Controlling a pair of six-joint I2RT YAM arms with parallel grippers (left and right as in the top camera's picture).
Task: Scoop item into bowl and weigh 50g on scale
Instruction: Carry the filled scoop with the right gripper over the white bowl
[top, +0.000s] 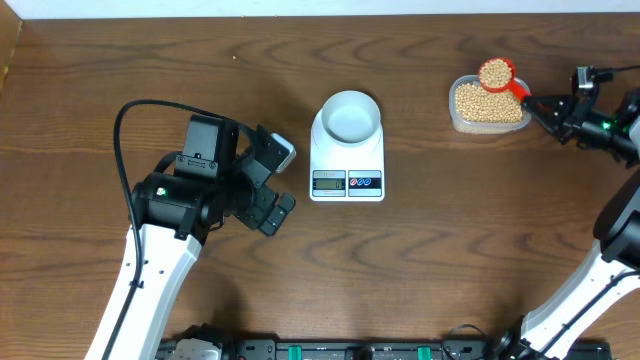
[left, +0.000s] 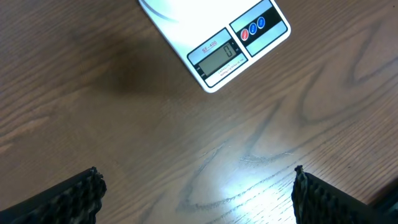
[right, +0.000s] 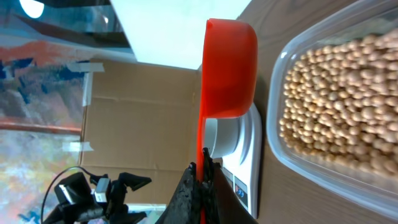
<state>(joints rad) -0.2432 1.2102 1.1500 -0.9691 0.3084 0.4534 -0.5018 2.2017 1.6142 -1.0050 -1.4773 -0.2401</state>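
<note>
The pale blue-white bowl (top: 349, 115) stands empty on the white scale (top: 347, 168) at the table's middle. The scale's display (left: 219, 55) shows in the left wrist view. Beige beans (top: 487, 104) fill a clear plastic tub (top: 458, 122) at the far right; they also show in the right wrist view (right: 339, 106). My right gripper (top: 548, 106) is shut on the handle of a red scoop (top: 497, 74), which holds a heap of beans above the tub's far edge. In the right wrist view the scoop (right: 229, 68) is edge-on. My left gripper (left: 196, 193) is open and empty, left of the scale.
The left arm's black body (top: 200, 190) hangs above the left half of the table. The table's far edge (top: 320, 20) meets a white strip. Black hardware (top: 330, 350) runs along the front edge.
</note>
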